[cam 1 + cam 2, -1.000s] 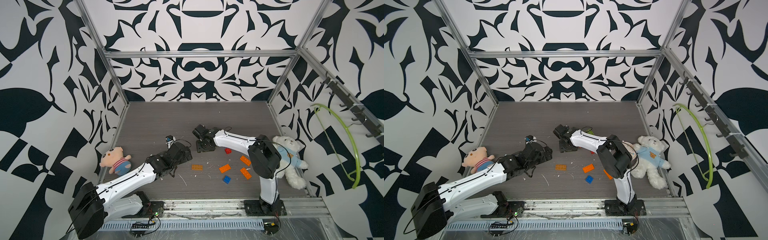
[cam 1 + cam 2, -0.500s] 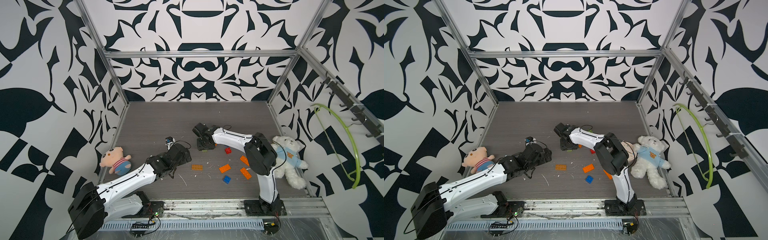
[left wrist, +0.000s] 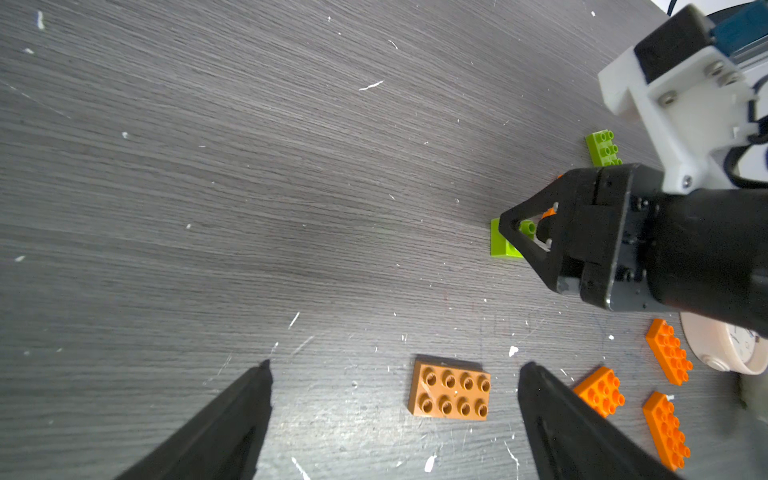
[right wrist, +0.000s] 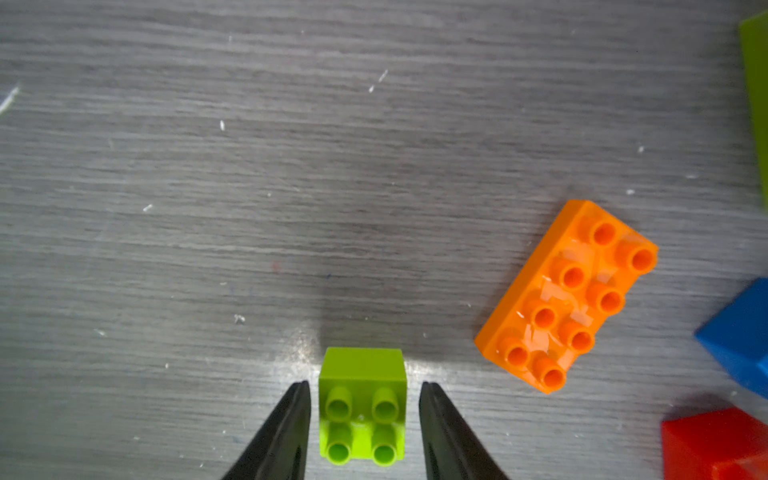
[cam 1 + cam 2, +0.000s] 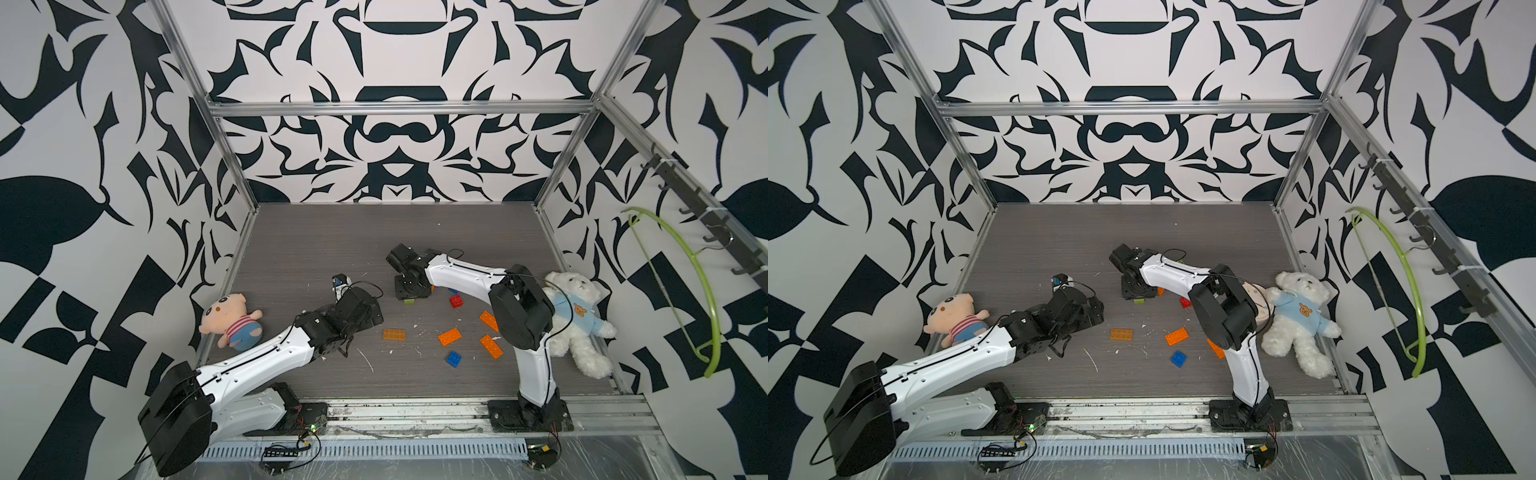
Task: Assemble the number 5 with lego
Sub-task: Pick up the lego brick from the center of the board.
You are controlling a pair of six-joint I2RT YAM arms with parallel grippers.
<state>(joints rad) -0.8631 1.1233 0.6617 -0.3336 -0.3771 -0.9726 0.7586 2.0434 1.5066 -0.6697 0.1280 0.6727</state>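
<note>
Right pincer (image 4: pixel 365 390) down at the tabletop (image 4: pixel 291 187), partly open, straddling the small lime green brick (image 4: pixel 361 409). One finger either side, studs facing up, brick centred in the gap, far edge poking just past the tips. Thin strip of tabletop visible between each finger and the brick wall, so no contact seen, nothing lifted. Same from the left wrist view: small lime green brick (image 3: pixel 505 245) flat on the tabletop, right under the black tips. In both top views only a green corner (image 5: pixel 409 301) peeking out at the pincer's near edge, roughly mid-tabletop. Just beside, not touching: orange oblong brick (image 4: pixel 567 297), studs up, skewed. Past it a blue brick (image 4: pixel 739 336) and a red brick (image 4: pixel 715 444), both cut off by the frame edge. Second lime green brick (image 3: pixel 602 147) behind the right pincer, apart. Left pincer (image 3: pixel 397 368) wide open, empty, well apart from the right one. Brownish orange brick (image 3: pixel 451 388) flat, studs up, in line with the gap between its fingers, nearer one of them, untouched. Loose orange bricks (image 5: pixel 450 336) and a second blue brick (image 5: pixel 454 358) scattered near the right arm. Plush at the two side edges: pink doll (image 5: pixel 230 318), white bear (image 5: pixel 575 316).
</note>
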